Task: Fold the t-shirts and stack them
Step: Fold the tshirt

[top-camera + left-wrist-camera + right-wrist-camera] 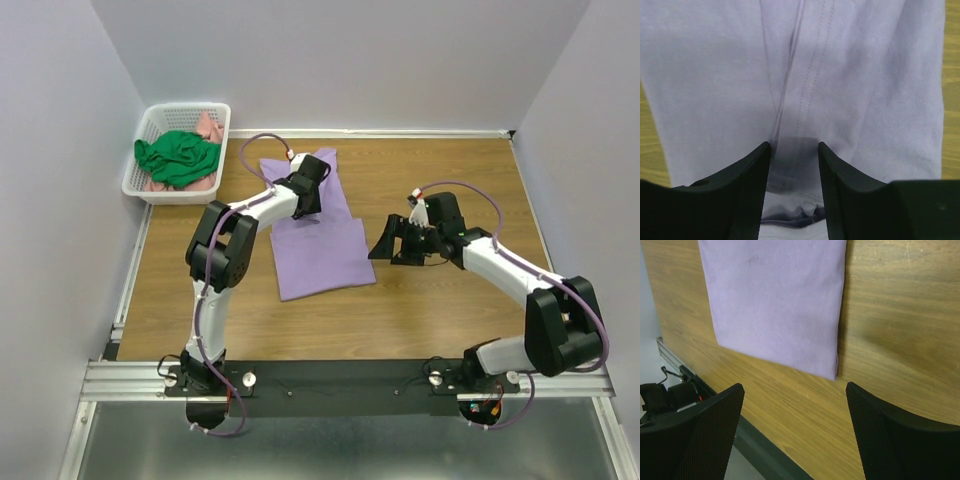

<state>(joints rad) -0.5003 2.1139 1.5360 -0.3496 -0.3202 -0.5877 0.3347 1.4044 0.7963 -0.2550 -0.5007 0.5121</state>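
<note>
While the purple t-shirt (318,255) lies spread on the desk (440,190), we judge the work to be only at its start. Its lower half is a neat rectangle with straight edges, and its upper part runs up and to the left as a narrower band, so the sides look folded in. The lengthwise fold is not yet made. The green t-shirt (178,157) and the pink t-shirt (208,128) sit crumpled together in the white basket (165,115) at the far left corner. Neither is folded, and no stack exists yet. By our reckoning that leaves finishing the purple one, then two more full folds, then the stacking.

We see the left pincer (794,146) low over the upper band of the purple t-shirt, its jaws partly spread. A seam and a soft crease run between them. The cloth there lies flat and is not bunched in the gap, so we take it as not gripped. We cannot tell whether the tips touch the fabric.

We see the right pincer (795,390) spread wide and empty. It hangs above bare wood just beside the shirt's near right corner, apart from the cloth.
</note>
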